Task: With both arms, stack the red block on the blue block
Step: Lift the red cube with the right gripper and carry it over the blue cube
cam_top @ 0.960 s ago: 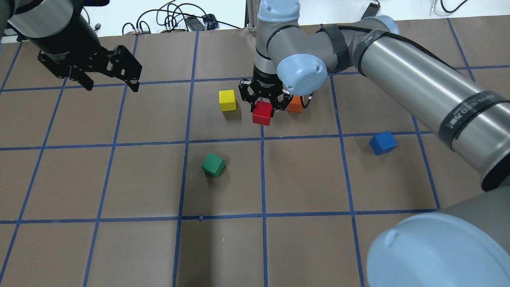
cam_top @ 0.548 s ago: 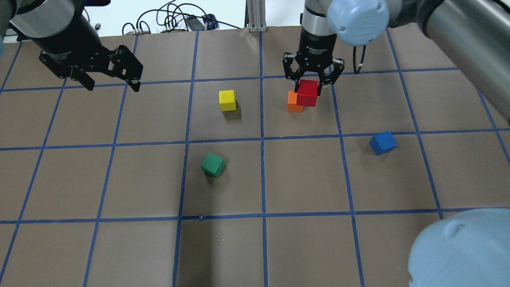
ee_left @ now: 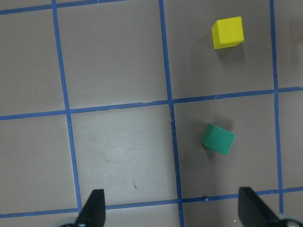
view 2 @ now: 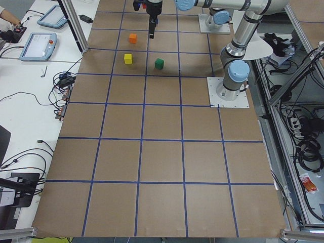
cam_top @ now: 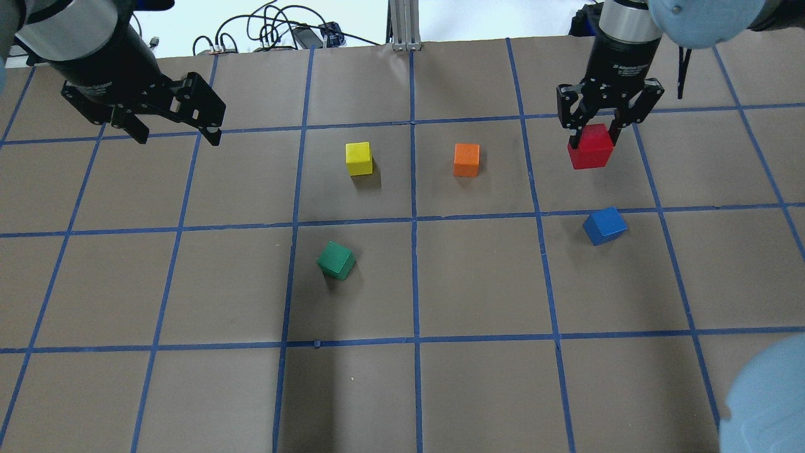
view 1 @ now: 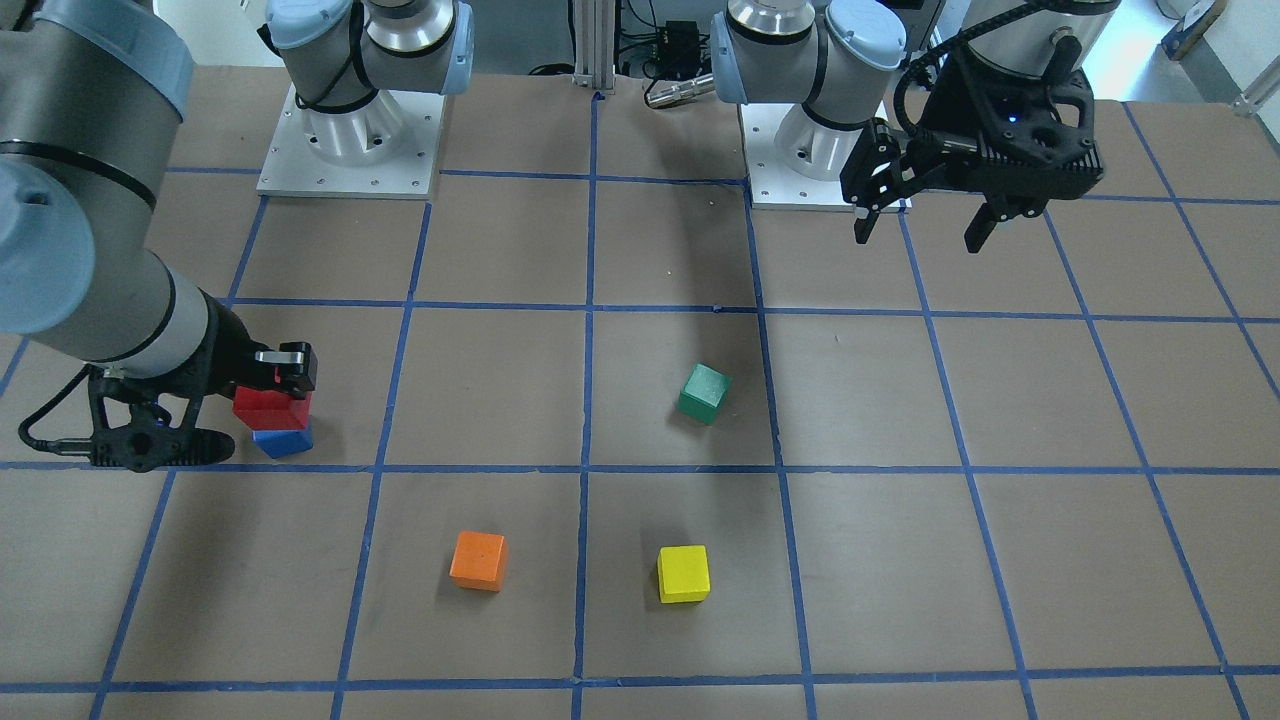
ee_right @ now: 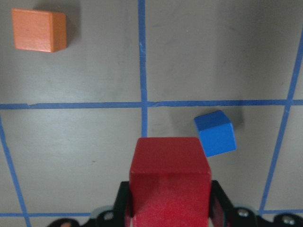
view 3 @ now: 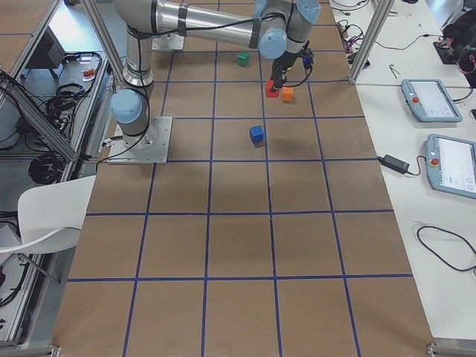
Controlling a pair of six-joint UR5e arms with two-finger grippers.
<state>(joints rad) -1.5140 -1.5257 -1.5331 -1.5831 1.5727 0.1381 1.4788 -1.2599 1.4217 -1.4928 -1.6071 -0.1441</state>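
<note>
Gripping the red block (cam_top: 590,148) between clamped jaws, the right arm (cam_top: 624,53) reaches down in the upper right of the overhead frame. We see the cube pinched on two opposite faces, its top tucked up between the black fingers. The blue block (cam_top: 604,225) lies on the worktop (cam_top: 478,283) just below it in that frame, turned askew to the blue tape grid and apart from the red one. In the right wrist view the red cube fills the lower centre, with the blue cube beyond it and slightly to the right. From the front-facing camera the red cube appears directly over the blue one at the left of the frame.

At the upper left of the overhead frame the left arm (cam_top: 94,44) hangs above the worktop with its jaws spread wide and nothing between them. Its wrist view shows the two fingertips at the bottom corners. We also see a small blue light on that gripper body in the front-facing view.

A yellow cube (cam_top: 359,158) and an orange cube (cam_top: 466,160) sit side by side but well apart in the upper middle. A green cube (cam_top: 336,260) lies tilted to the grid nearer the centre. We can make out white lettering on the right arm's black wrist collar, but it is too small to read.
</note>
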